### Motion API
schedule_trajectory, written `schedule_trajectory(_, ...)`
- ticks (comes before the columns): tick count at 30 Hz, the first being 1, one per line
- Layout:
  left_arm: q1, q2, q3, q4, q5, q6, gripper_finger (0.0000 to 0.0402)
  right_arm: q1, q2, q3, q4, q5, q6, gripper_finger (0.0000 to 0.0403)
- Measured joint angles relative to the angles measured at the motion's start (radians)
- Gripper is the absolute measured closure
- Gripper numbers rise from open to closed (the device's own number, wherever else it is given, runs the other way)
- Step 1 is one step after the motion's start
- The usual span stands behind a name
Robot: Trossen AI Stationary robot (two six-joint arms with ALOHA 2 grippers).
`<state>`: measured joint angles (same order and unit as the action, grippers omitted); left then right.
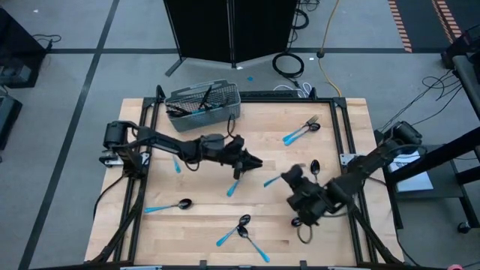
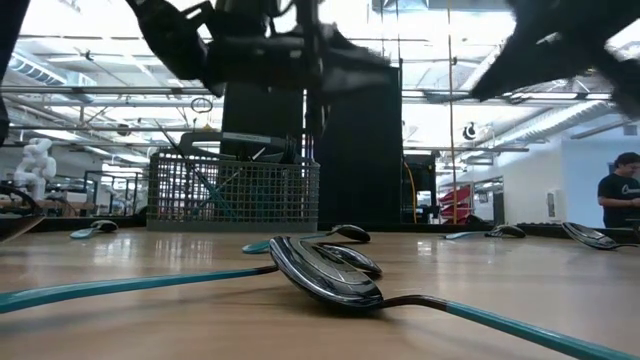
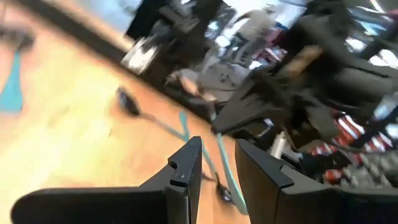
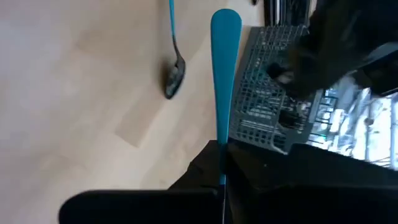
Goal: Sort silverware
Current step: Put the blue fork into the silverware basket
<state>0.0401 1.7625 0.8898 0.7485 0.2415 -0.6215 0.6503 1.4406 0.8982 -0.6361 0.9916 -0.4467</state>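
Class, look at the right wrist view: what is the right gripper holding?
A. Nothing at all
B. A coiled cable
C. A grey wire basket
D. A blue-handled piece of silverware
D: in the right wrist view the right gripper is shut on a blue-handled utensil, whose handle sticks straight out from between the fingers, toward the mesh basket.

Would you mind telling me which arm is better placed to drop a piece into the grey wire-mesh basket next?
The right: the right gripper is shut on a blue-handled utensil. The left gripper holds nothing visible, though it hovers nearer the grey wire-mesh basket.
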Motion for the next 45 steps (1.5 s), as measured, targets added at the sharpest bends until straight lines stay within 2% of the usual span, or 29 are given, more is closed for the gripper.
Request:
schedule_trajectory(3, -0.015, 0.050, 0.008, 0.001, -0.026, -0.071, 0.0308, -0.053, 0.036, 0.000, 0.113, -0.025, -0.145, 0.0403)
schedule_trajectory(6, -0.020, 0.086, 0.013, -0.005, -0.026, -0.108, 0.0308, -0.082, 0.059, 0.001, 0.223, -0.117, -0.256, 0.0403)
schedule_trajectory(10, -0.026, 0.112, 0.029, -0.001, -0.014, -0.131, 0.0308, -0.108, 0.079, 0.001, 0.288, -0.227, -0.322, 0.0403)
schedule_trajectory(15, -0.046, 0.116, 0.041, -0.011, 0.008, -0.133, 0.0308, -0.139, 0.080, 0.001, 0.308, -0.240, -0.384, 0.0403)
schedule_trajectory(19, -0.063, 0.116, 0.057, -0.094, 0.040, -0.133, 0.0308, -0.172, 0.080, 0.001, 0.325, -0.239, -0.429, 0.0403)
schedule_trajectory(24, -0.082, 0.116, 0.068, -0.172, 0.035, -0.133, 0.0308, -0.196, 0.080, 0.001, 0.359, -0.244, -0.438, 0.0403)
schedule_trajectory(30, -0.082, 0.116, 0.068, -0.170, 0.017, -0.132, 0.0308, -0.207, 0.080, 0.001, 0.385, -0.342, -0.456, 0.0403)
schedule_trajectory(45, -0.079, 0.116, 0.068, -0.168, 0.016, -0.103, 0.0308, -0.207, 0.080, 0.001, 0.389, -0.372, -0.441, 0.0403)
